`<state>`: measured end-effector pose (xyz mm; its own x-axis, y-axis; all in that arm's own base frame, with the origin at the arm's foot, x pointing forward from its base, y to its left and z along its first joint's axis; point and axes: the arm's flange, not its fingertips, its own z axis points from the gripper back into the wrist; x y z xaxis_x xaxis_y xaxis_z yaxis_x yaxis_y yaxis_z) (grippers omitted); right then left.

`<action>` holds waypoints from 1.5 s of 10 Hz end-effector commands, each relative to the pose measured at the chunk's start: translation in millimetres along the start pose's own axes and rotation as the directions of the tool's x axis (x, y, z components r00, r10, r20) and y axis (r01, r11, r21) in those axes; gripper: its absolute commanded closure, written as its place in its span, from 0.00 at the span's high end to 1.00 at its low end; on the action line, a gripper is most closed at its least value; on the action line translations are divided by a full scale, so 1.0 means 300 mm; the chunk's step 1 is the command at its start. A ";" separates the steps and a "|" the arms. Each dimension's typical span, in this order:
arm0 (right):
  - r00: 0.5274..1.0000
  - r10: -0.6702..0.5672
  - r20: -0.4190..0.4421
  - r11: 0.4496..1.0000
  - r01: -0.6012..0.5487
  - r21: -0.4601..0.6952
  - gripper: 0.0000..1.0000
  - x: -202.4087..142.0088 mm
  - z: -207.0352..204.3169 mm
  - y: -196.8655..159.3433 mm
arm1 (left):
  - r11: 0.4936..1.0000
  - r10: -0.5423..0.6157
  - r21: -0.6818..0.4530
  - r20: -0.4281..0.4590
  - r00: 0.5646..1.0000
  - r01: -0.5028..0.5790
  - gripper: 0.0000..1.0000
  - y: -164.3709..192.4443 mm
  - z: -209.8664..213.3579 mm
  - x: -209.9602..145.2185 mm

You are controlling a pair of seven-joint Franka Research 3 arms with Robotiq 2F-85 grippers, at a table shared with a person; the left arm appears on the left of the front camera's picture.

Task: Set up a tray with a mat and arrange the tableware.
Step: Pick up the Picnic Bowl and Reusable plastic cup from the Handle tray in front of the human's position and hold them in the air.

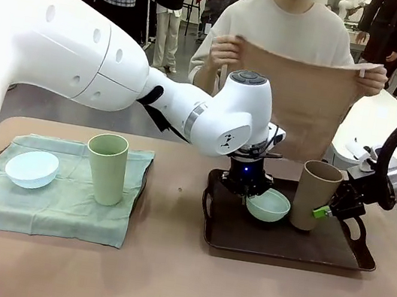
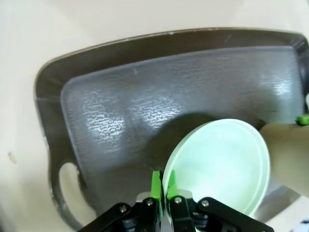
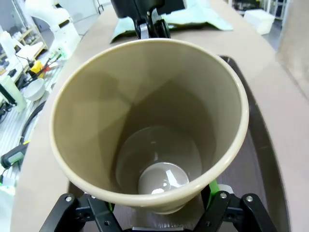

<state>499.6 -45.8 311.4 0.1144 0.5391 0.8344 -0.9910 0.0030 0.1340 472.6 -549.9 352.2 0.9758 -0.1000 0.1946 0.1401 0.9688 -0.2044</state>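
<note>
Left jaws pinching mint bowl point(image 1: 269, 204) rim, right jaws gripping tan cup point(image 1: 314, 194), over tray point(image 1: 281, 246).

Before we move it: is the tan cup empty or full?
Empty: the tan cup shows its bare bottom in the right wrist view.

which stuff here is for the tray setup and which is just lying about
Job: right tray, green mat, tan mat, pale blue bowl, mint bowl, sage cup, tan cup.
Lying about: white bowl and tools beside the table.

Pebbled, glossy dark tray point(image 2: 120, 111); matte mint bowl point(image 2: 227, 164), matte tan cup point(image 1: 316, 195).
</note>
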 end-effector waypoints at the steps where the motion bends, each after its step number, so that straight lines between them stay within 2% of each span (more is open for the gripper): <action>1: 0.998 0.060 -0.012 0.998 -0.060 -0.031 0.00 0.168 0.116 0.151 | 1.000 -0.011 0.030 0.086 0.996 0.009 0.00 -0.004 0.204 -0.072; 3: 0.992 0.128 -0.021 0.990 -0.129 -0.059 0.00 0.334 0.200 0.308 | 1.000 -0.020 0.020 0.209 0.978 0.016 0.00 -0.039 0.385 -0.131; 4: 0.987 0.156 -0.035 0.985 -0.158 -0.072 0.00 0.397 0.213 0.381 | 0.998 -0.035 0.053 0.260 0.965 0.022 0.00 -0.071 0.467 -0.175; 7: 0.987 0.159 0.003 0.987 -0.159 -0.033 0.00 0.484 0.283 0.494 | 0.997 -0.019 0.081 0.348 0.937 -0.010 0.00 -0.075 0.589 -0.247; 9: 0.982 0.190 -0.007 0.981 -0.191 -0.045 0.00 0.528 0.297 0.569 | 0.995 -0.022 0.095 0.387 0.922 -0.016 0.00 -0.082 0.634 -0.289; 10: 0.979 0.203 -0.017 0.977 -0.204 -0.058 0.00 0.540 0.295 0.588 | 0.992 -0.024 0.120 0.405 0.914 -0.028 0.00 -0.088 0.661 -0.316; 11: 0.980 0.201 0.003 0.979 -0.201 -0.046 0.00 0.525 0.307 0.531 | 0.996 -0.044 0.082 0.356 0.934 0.016 0.00 -0.107 0.637 -0.252; 15: 0.980 0.201 0.003 0.979 -0.201 -0.046 0.00 0.525 0.307 0.531 | 0.996 -0.044 0.082 0.356 0.934 0.016 0.00 -0.107 0.637 -0.252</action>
<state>363.4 -37.3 512.1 -0.0862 0.5236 0.8476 -0.9960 -0.0667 -0.0600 363.0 -529.0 524.8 0.8458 -0.0492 0.5312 0.1275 0.9855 -0.1117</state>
